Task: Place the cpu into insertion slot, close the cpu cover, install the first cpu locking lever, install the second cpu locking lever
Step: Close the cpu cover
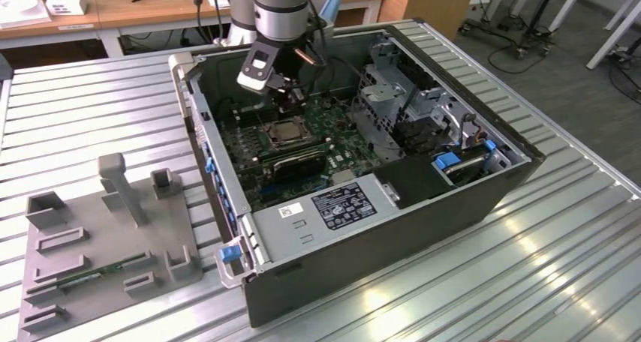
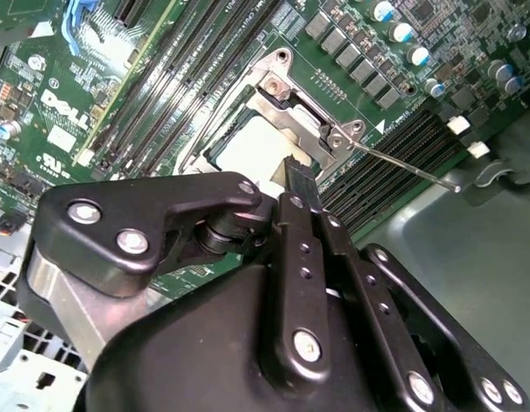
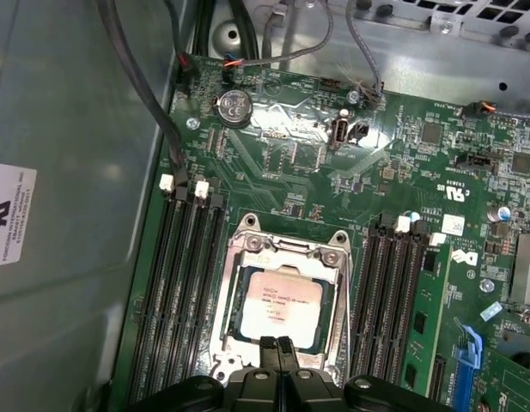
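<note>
While the grey plastic fixture block [image 1: 100, 237] lies on the ribbed metal table [image 1: 521, 282] at the exterior view's left, the work sits inside the open black computer case [image 1: 401, 229] at centre. Within it, on the green circuit board [image 3: 290, 154], the small square silver-rimmed insertion slot [image 1: 285, 134] holds the cpu [image 3: 280, 300], a flat square chip with a pale metal top, seated level. The cpu cover [image 3: 286, 251], a thin silver frame with a window, appears to lie down around the chip. The black two-finger gripper [image 3: 277, 348] hangs at one edge of that cover, fingers pressed together and gripping nothing; contact cannot be confirmed. A thin steel wire lever [image 2: 402, 163] juts from a socket corner, seemingly unlatched. The grey metal drive cage [image 1: 401, 102] stands further to the exterior view's right.

Assessment: the chip is light, rigid, smooth-topped and fragile underneath, so handle it by opposite edges only. The lever is springy wire and apt to slip, so engage it near its free end.
</note>
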`<state>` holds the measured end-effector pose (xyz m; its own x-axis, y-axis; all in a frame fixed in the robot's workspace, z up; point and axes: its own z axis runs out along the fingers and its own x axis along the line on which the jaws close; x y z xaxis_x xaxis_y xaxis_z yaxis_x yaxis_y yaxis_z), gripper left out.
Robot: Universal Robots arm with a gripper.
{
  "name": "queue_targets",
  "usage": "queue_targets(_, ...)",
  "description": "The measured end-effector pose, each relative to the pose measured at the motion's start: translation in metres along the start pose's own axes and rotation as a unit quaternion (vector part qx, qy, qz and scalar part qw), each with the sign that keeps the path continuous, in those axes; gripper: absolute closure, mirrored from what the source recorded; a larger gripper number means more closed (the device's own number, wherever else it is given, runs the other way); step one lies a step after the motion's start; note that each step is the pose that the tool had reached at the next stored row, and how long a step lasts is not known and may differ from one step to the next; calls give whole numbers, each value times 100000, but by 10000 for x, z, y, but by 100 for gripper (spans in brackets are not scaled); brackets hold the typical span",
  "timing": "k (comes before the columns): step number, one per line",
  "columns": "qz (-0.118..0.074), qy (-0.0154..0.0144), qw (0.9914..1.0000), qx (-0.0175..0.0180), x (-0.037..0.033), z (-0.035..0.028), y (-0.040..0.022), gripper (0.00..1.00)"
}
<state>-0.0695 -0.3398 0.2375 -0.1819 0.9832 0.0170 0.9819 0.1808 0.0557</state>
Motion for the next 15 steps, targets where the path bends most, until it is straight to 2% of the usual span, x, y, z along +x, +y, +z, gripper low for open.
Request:
queue_targets(4,-2981,168,99955,49,0,1,0,89)
queue_targets(6,-4770,266,99886,81,0,1,0,89)
queue_targets(9,-7290,407,99733,124,0,2,0,89)
queue_targets(10,-7586,421,99711,127,0,2,0,89)
queue_targets(15,-7650,428,99706,129,0,2,0,89)
